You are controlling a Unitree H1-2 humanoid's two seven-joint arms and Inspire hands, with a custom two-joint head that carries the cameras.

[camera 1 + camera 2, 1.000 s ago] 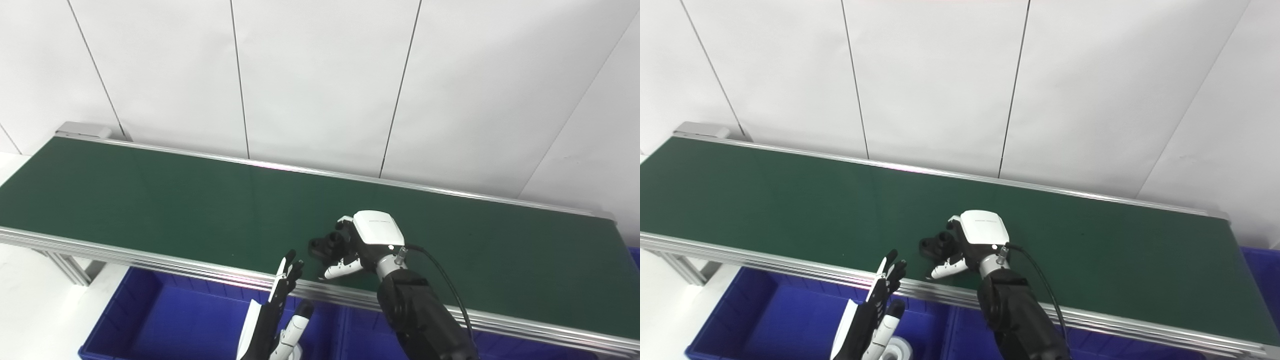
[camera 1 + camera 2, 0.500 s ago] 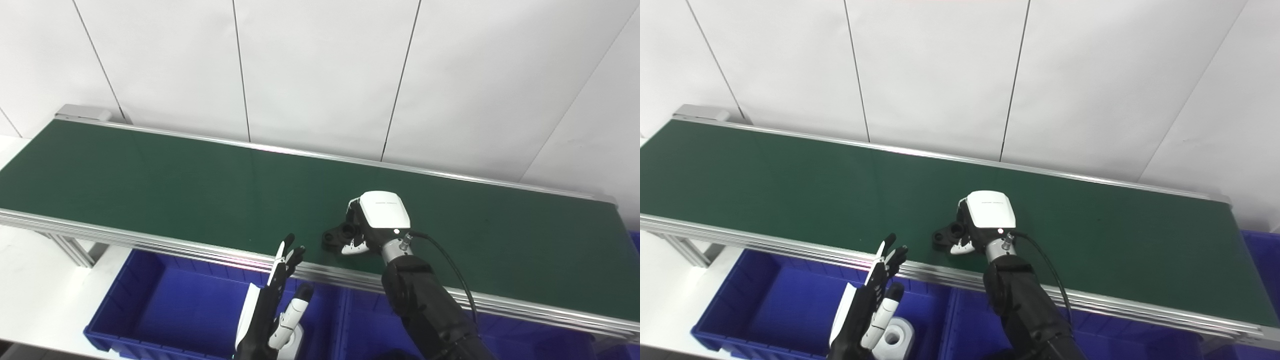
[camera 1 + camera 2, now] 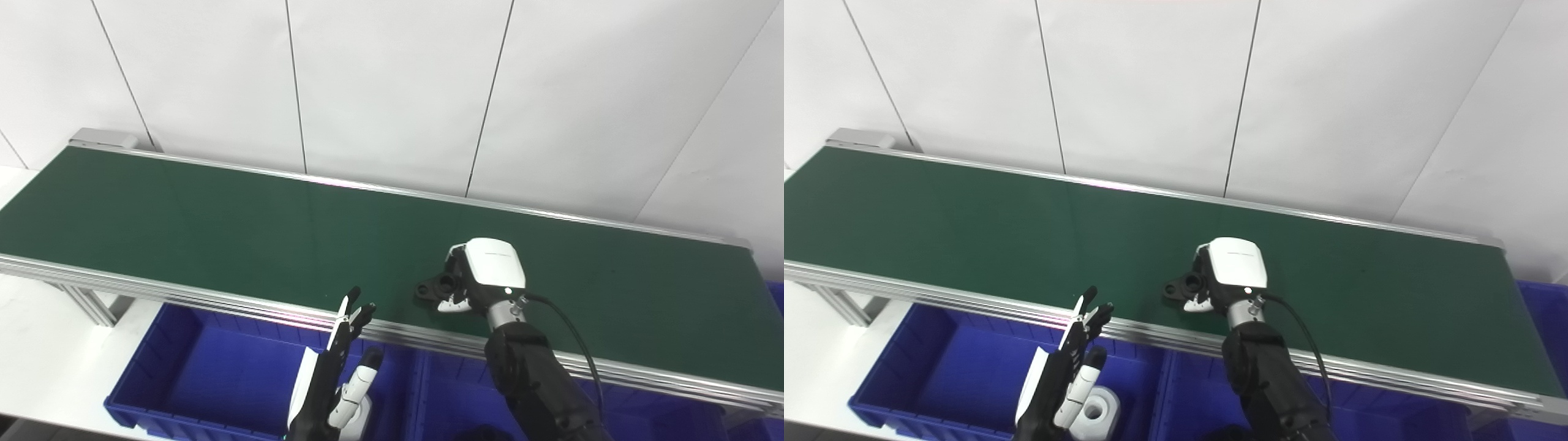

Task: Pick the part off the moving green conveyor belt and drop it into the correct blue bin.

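Observation:
A small black part (image 3: 436,288) with a round hole lies on the green conveyor belt (image 3: 214,226), near its front edge. My right hand (image 3: 481,275) is curled around the part's right side, fingers closed on it; it also shows in the right eye view (image 3: 1228,272), with the part (image 3: 1182,286) sticking out to its left. My left hand (image 3: 334,376) is open and empty, fingers up, below the belt's front rail over the left blue bin (image 3: 208,373).
The belt's aluminium front rail (image 3: 245,303) runs across. Blue bins sit beneath it: the left one holds a white ring-shaped part (image 3: 1094,411), a second bin (image 3: 453,398) is under my right arm, another (image 3: 1540,306) at far right. White wall panels behind.
My right hand, closed on the black part, has moved rightwards along the belt with it. The camera tilted down a little early on. My left hand has hardly moved.

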